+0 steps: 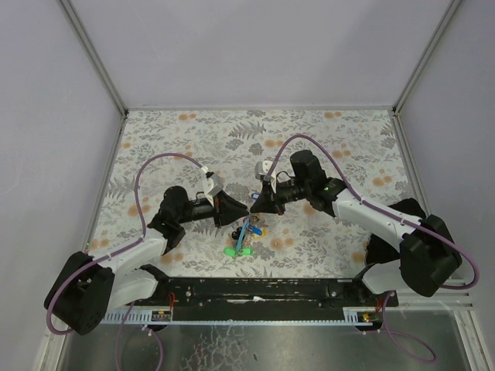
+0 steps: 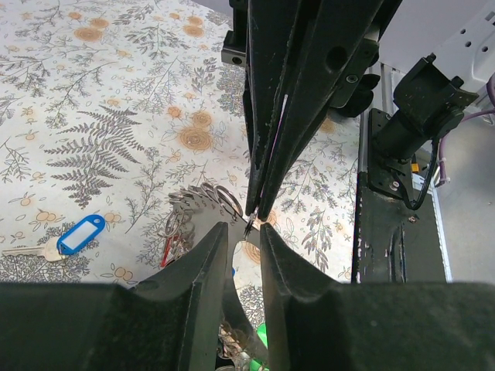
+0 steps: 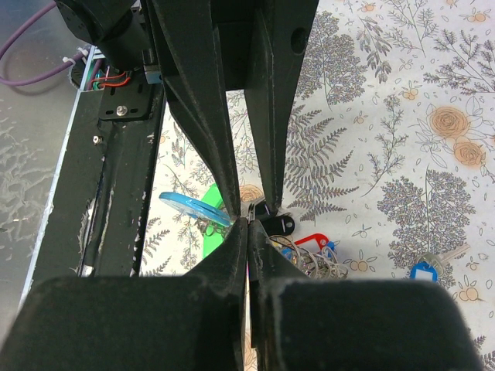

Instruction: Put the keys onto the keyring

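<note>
The keyring hangs by its thin silvery ring (image 3: 254,207) from my right gripper (image 3: 247,222), which is shut on it. Its light-blue strap (image 3: 192,206) slopes down to the left over a green tag (image 3: 210,232). In the top view the strap (image 1: 247,230) dangles just under the two meeting grippers. My left gripper (image 2: 246,230) faces the right gripper (image 2: 256,215) tip to tip, jaws slightly apart and holding nothing. A bunch of rings and keys (image 3: 329,259) with red and black tags lies below. One blue-capped key (image 2: 77,234) lies alone on the cloth.
A floral cloth (image 1: 340,147) covers the table between white walls. The black base rail (image 1: 255,290) runs along the near edge, close in front of the bunch. Purple cables (image 1: 147,174) arc over both arms.
</note>
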